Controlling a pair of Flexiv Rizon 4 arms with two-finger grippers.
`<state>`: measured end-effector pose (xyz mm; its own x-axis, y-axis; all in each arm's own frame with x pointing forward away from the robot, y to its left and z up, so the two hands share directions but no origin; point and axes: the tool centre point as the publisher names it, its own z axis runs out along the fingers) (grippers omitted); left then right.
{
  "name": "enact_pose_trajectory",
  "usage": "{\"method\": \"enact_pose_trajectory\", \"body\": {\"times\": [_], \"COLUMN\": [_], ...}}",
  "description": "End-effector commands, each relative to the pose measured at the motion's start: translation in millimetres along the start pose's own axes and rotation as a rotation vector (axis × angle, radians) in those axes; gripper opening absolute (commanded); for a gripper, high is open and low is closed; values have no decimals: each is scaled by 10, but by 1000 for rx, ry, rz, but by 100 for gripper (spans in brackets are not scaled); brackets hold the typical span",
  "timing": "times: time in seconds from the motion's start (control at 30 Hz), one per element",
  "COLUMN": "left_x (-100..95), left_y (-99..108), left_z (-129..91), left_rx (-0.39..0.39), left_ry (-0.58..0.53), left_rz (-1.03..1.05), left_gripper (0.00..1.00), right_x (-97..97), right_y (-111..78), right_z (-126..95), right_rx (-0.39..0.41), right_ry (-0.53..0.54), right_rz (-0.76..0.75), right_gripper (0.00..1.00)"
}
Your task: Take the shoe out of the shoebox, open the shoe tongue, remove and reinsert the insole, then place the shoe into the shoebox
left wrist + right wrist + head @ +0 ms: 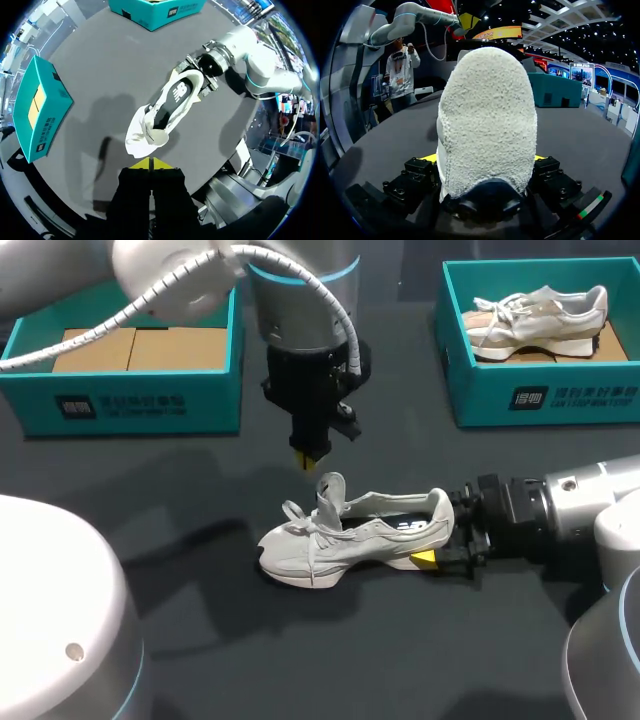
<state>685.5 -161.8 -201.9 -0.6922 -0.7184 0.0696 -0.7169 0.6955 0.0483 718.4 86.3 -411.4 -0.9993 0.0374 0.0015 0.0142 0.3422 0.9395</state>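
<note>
A pale grey shoe (350, 535) stands upright on the dark table, toe toward my left, tongue (331, 488) raised. My right gripper (447, 540) is at its heel, a finger on each side, shut on the shoe. In the right wrist view the fuzzy heel (487, 120) fills the space between the fingers of the right gripper (485, 162). My left gripper (310, 456) hangs just above and behind the tongue, yellow tips pressed together, holding nothing. From the left wrist the shoe (165, 107) lies ahead of the shut left gripper (150, 163), its dark insole showing.
A teal shoebox (130, 405) with cardboard inside sits at the back left. A second teal box (545, 400) at the back right holds another pale shoe (540, 318). The left wrist view shows two teal boxes (42, 117), one at the left and one at the top.
</note>
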Motion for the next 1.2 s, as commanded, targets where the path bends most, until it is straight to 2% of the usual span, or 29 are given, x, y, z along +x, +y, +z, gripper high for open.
{"method": "enact_pose_trajectory", "body": {"times": [0.03, 0.2, 0.23, 0.57, 0.7, 0.87, 1.2], "left_x": [23, 180, 229, 229, 345, 425, 422], "left_y": [-212, -387, -436, -436, -514, -602, -627], "left_z": [86, 127, 144, 144, 425, 661, 670], "left_rx": [-12, 20, 33, 33, 5, 22, 19], "left_ry": [126, 175, 129, 129, 140, 146, 144], "left_rz": [254, 478, 482, 482, 557, 631, 635], "left_gripper": [0, 0, 0, 0, 0, 0, 0], "right_x": [1, 1, 1, 1, 1, 1, 1], "right_y": [-5, -5, -5, -5, -5, -5, -5], "right_z": [13, 13, 13, 13, 13, 13, 13], "right_rx": [2, 2, 2, 2, 2, 2, 2], "right_ry": [0, 0, 0, 0, 0, 0, 0], "right_rz": [0, 0, 0, 0, 0, 0, 0], "right_gripper": [0, 0, 0, 0, 0, 0, 0]}}
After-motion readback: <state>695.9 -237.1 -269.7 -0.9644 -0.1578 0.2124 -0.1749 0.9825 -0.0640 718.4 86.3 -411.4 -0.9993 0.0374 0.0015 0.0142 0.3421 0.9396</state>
